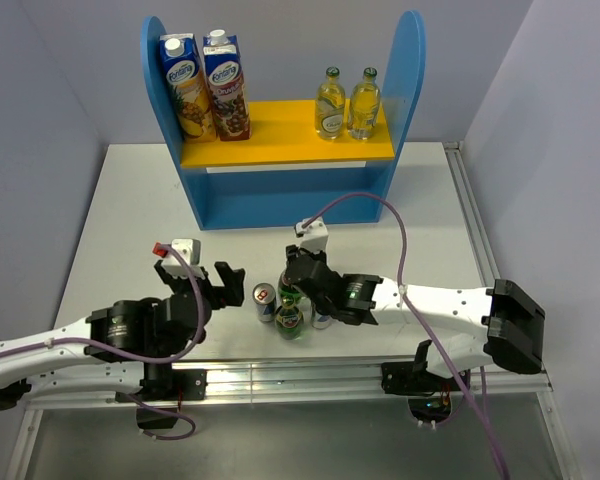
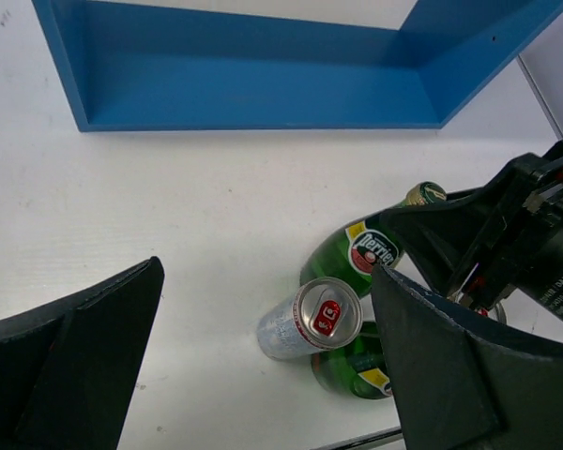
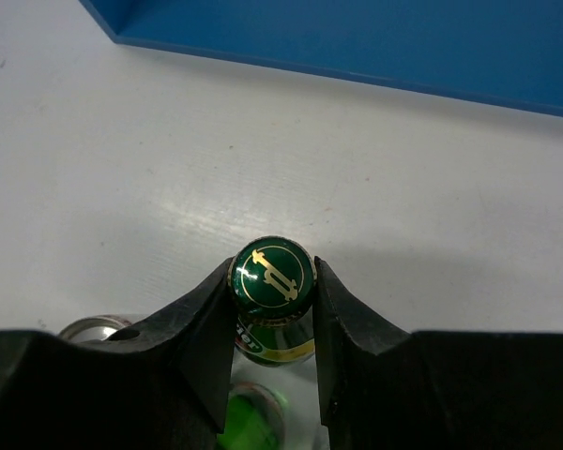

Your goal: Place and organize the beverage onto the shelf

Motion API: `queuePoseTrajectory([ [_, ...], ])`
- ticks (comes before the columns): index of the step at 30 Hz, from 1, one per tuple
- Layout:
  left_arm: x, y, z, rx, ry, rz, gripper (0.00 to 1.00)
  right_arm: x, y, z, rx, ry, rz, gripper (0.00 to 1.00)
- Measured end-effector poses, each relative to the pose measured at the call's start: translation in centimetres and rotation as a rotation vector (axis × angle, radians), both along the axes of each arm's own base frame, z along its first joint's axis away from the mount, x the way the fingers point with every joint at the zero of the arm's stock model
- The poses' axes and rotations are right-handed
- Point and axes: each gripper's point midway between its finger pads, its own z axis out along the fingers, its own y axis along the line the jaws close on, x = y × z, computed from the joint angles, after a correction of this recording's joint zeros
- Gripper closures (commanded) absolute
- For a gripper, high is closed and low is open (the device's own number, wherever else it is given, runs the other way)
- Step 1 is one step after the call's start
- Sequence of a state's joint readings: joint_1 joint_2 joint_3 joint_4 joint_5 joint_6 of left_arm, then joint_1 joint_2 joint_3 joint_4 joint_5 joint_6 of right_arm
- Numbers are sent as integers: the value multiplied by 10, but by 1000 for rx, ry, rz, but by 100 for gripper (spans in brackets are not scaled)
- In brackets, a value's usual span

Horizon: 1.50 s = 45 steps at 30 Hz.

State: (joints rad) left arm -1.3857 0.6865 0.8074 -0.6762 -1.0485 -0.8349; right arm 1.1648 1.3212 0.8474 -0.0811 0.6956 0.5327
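Right wrist view: right pincer (image 3: 272,284) clamps a green bottle (image 3: 273,341) at its cap (image 3: 272,272); left pincer (image 2: 267,281) spread wide.

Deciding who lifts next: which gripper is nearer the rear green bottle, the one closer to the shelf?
Right. The right gripper is clamped on the cap of the rear green bottle. The left gripper hangs open to the bottle's left, with the silver can between them.
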Motion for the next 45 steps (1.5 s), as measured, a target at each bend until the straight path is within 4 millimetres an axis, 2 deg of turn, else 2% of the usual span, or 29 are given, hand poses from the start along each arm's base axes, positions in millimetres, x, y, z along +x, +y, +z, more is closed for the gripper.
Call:
queuePoseTrajectory([
  [5,1,19,25,-10,-29,35,1,15,-18,1,-78,5,-44,100],
  [10,1,48,40,-28,-56,81,1,49,-57,2,-141,1,-153,100],
  [14,0,62,47,-74,-72,84,1,80,-94,8,-183,-18,-258,100],
  [18,-1,69,51,-89,-84,88,1,111,-124,15,-201,-33,-364,100],
  [23,0,67,49,-69,-83,92,1,142,-154,17,-173,-46,-476,100],
  [31,4,63,35,12,-70,133,1,183,-173,4,-172,-63,-567,100],
  [40,4,66,33,17,-69,145,1,205,-179,7,-157,-123,-625,100],
  [45,4,67,34,15,-70,145,1,209,-180,12,-139,-142,-634,100],
])
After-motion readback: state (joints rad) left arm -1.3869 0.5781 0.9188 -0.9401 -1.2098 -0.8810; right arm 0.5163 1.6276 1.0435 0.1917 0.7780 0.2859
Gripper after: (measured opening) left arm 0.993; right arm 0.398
